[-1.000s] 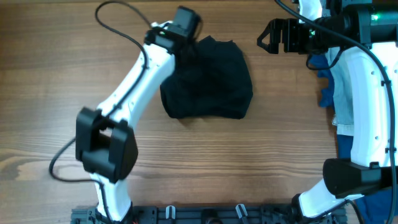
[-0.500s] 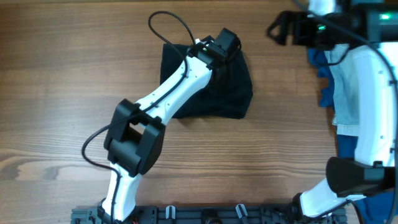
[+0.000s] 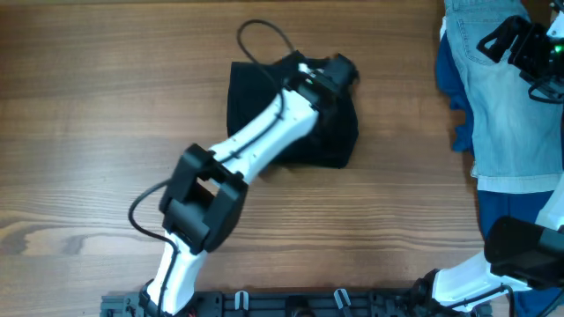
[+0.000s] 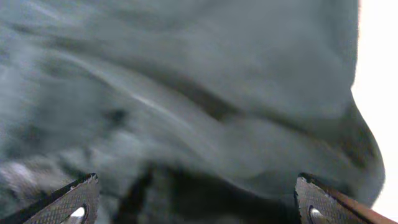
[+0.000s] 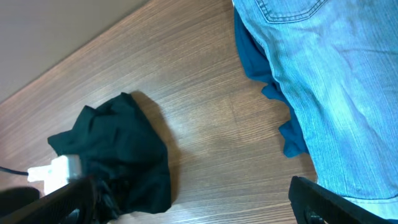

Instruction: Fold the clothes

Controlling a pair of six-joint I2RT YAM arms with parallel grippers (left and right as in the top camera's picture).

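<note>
Black garment — crumpled heap at centre of table, slightly wider than deep, no clear heading. Left gripper spread wide over its middle, nothing pinched. Right gripper spread, empty — above denim garment.

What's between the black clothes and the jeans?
Overhead view: past the black clothes, bare wooden table, then blue cloth poking from under the jeans.

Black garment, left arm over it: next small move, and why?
Probably lower the left gripper a touch and close on the fabric. Its jaws stand open right over the middle of the black garment, and the left wrist view is filled with dark cloth between the fingertips. Nothing is gripped yet.
</note>
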